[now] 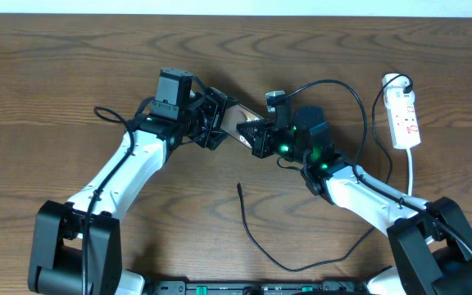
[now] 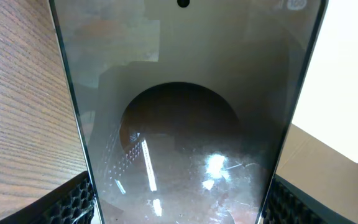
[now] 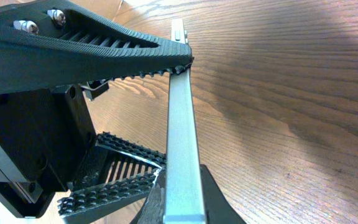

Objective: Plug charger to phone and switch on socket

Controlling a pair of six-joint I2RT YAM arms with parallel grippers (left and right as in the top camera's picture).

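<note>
Left gripper (image 1: 214,123) is clamped across the phone's (image 1: 238,121) width, mid-table. Right gripper (image 1: 260,141) is pinched shut on the thin edge at the other end. Phone looks rigid, glassy and slick, probably light, so hold the side rails, not the face. Charger (image 1: 239,188) tip lies loose in front of it. Cable is floppy; take it just behind the plug. Socket (image 1: 405,119) sits far right, well apart, near the table's (image 1: 72,65) far edge. Charger cable on the wood between the arms.

The phone (image 1: 235,120) is bronze, the charger (image 1: 242,205) black, the socket (image 1: 405,120) white with red, the table (image 1: 72,57) wood-grained.
</note>
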